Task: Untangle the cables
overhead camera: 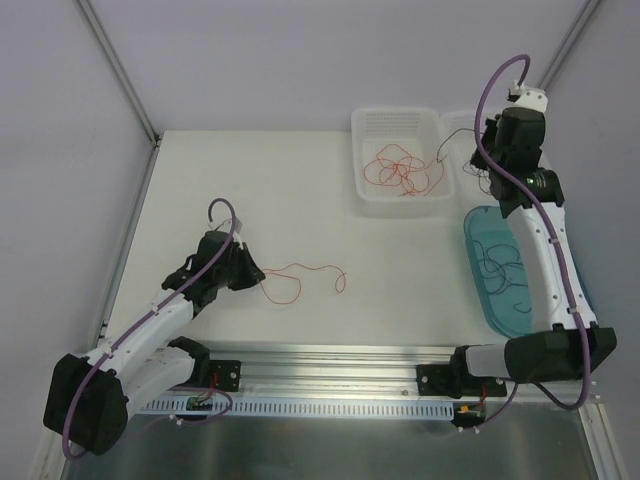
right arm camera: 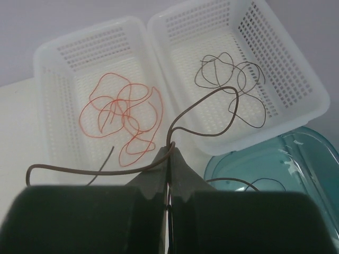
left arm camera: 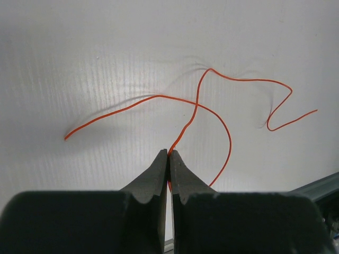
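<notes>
Left pincer (left arm camera: 169, 153): closed, gripping red cable (left arm camera: 196, 106) mid-strand. Both ends lie loose on desk (overhead camera: 250, 190), well apart from basket (overhead camera: 395, 122), left of it and toward arm bases.
Basket: holds red bundle (right arm camera: 123, 117).
Right pincer (right arm camera: 169, 151): closed, gripping brown cable (right arm camera: 201, 99); position right of basket. Strand loops up from tips; other end trails left.
Second basket (right arm camera: 294, 58): touching basket, right side; holds brown cables (right arm camera: 233, 79).
Teal tray (right arm camera: 275, 159): near basket, right and toward arm bases; holds dark cables (overhead camera: 505, 270).
</notes>
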### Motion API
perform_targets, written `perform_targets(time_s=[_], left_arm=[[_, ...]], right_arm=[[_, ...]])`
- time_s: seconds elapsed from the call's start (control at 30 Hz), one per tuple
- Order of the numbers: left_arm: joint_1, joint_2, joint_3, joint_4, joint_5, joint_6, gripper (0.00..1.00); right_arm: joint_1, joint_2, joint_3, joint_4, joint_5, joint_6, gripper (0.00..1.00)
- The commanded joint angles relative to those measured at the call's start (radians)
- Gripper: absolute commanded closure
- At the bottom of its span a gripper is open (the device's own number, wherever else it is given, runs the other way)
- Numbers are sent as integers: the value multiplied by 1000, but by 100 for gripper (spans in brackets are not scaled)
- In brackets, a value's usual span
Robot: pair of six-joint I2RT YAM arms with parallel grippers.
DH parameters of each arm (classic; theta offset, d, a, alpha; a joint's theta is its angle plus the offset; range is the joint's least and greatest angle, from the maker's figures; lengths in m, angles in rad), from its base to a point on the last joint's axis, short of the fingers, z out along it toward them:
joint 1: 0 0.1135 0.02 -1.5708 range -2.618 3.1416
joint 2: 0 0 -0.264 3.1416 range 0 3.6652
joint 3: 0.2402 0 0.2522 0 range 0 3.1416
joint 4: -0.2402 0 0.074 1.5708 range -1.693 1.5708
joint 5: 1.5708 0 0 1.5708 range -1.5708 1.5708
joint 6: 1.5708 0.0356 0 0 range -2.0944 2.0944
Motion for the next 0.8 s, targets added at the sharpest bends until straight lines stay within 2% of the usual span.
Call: perform_targets(time_s=[0.0, 0.13, 0.3, 0.47, 0.57, 0.6, 0.63, 0.67, 0.77], left_arm=[[0, -6, -13, 42, 39, 12, 100], [0, 8, -8, 51, 70, 9, 100], [0, 2, -13, 54, 84, 6, 100], [0, -3, -22, 54, 84, 1, 100], [0, 12, -23, 54, 84, 1, 100], [0, 15, -23, 55, 81, 2, 100], [0, 20, -22, 54, 82, 2, 100], [0, 28, -20, 54, 82, 2, 100], [0, 38, -16, 56, 86, 2, 100]], right_arm=[[-105, 100, 41, 130, -43, 35, 99], [-210, 259, 73, 262, -76, 52, 99], [-263, 523, 212, 286, -96, 31, 99], [-295, 706, 366, 299, -87, 25, 99], [-319, 784, 444, 260, -109, 57, 64], [-323, 793, 452, 253, -119, 62, 49], [-325, 784, 452, 249, -130, 65, 43], [-325, 769, 431, 253, -141, 69, 28], [-323, 696, 386, 276, -174, 95, 12]])
